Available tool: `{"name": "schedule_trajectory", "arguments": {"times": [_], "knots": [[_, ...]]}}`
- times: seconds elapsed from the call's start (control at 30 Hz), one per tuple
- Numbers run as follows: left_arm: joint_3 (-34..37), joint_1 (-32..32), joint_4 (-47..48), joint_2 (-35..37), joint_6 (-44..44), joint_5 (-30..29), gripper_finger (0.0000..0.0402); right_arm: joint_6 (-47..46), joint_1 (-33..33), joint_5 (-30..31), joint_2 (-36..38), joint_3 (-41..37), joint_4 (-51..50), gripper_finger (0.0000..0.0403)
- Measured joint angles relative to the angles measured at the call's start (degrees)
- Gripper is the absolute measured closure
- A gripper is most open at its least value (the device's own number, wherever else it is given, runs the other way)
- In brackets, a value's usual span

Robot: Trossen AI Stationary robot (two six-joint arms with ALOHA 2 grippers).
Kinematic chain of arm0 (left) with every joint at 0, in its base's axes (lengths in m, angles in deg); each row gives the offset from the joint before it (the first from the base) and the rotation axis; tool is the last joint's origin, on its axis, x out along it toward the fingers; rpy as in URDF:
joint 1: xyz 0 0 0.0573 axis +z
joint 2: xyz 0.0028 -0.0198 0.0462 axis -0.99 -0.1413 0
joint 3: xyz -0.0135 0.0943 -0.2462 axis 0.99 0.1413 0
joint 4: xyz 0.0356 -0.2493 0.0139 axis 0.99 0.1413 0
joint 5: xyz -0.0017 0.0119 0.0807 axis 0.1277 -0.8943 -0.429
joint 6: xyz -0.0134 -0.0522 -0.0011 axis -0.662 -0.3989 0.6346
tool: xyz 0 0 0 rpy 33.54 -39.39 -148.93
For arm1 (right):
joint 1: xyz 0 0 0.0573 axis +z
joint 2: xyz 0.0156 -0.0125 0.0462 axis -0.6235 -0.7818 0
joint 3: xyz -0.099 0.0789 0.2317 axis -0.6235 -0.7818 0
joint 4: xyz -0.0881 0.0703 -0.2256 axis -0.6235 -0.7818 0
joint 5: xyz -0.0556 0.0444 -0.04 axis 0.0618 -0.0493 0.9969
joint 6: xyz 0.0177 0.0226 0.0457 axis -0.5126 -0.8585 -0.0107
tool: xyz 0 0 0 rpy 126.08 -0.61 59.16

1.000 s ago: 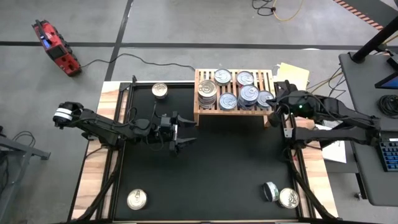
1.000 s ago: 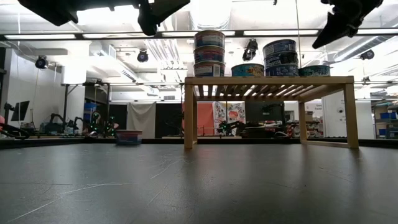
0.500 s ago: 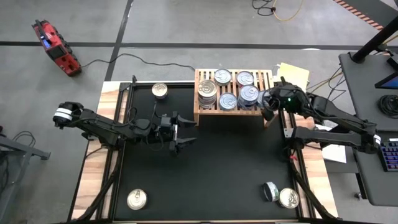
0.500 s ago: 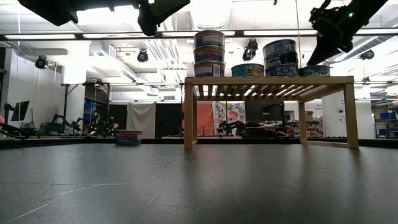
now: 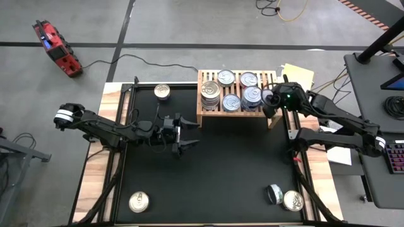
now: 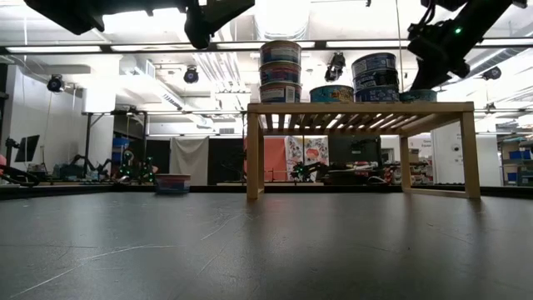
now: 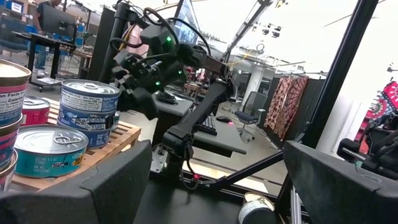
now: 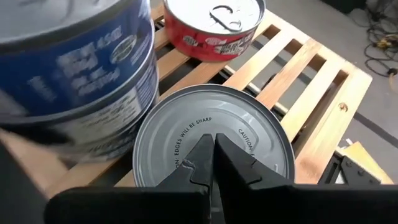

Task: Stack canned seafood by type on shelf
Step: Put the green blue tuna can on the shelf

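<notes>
The light-wood shelf (image 5: 237, 112) stands at the mat's far edge with several tins on its slats. Among them are a stack of three (image 6: 281, 71) at its left end and a blue stack of three (image 8: 74, 74). A single silver-lidded tin (image 8: 211, 155) rests flat on the slats at the shelf's right end, beside a red tin (image 8: 214, 25). My right gripper (image 8: 214, 142) is shut, its tips over the middle of that tin's lid. My left gripper (image 5: 184, 135) is open and empty above the mat, left of the shelf. My right gripper has its shut fingertips (image 8: 225, 155) at the middle of the single tin's lid (image 8: 174, 134), coming slanting down from above and from the table's right. I cannot tell whether they touch the lid. The tin sits flat on the shelf slats.
Loose tins lie on the black mat: one at the far left (image 5: 162, 91), one at the near left (image 5: 139, 202), and two at the near right, one tilted on its edge (image 5: 275, 193) against the other (image 5: 292, 200). Papers (image 5: 297, 75) lie beyond the shelf's right end.
My right gripper has gone from past the shelf's right end toward the table's left and down, and now stands over the single tin at that end. The tins have stayed where they were.
</notes>
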Motion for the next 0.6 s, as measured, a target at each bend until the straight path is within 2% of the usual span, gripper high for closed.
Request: {"name": "schedule_trajectory", "arguments": {"times": [0.6], "knots": [[0.0, 0.0, 0.1, 0.0, 0.0, 0.0, 0.0054, 6.7, -5.9, 0.0, -2.5, 0.3, 6.8, 0.0394]]}}
